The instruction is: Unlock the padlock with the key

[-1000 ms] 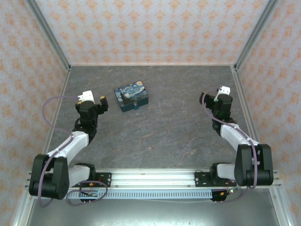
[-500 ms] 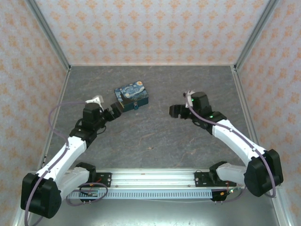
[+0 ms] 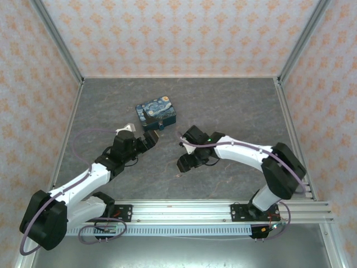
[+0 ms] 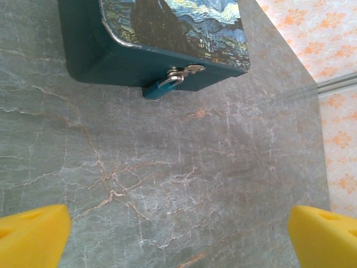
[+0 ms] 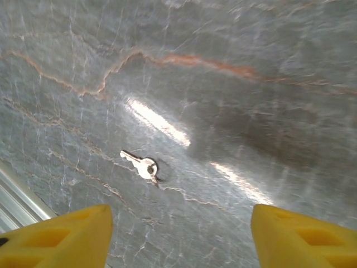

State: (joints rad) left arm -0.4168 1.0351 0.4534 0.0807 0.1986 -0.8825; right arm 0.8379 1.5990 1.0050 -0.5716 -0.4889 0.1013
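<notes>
Grey stone table (image 3: 234, 111): tin box (image 3: 156, 113) far-left of centre.
Left wrist: left gripper (image 4: 178, 237) wide, empty; padlock (image 4: 163, 87) hangs at box's near face.
Right wrist: right gripper (image 5: 181, 234) wide, empty, over key (image 5: 142, 163) lying flat.
Risk: thin key skids on smooth stone, pinch misses.

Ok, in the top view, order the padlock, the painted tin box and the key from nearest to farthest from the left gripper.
Measured from the left gripper:
1. Padlock, just ahead of the gripper, hanging on the tin's near face.
2. Painted tin box, directly behind the padlock, farther from the arm bases.
3. Key, lying off to the right, close to the right gripper.
</notes>
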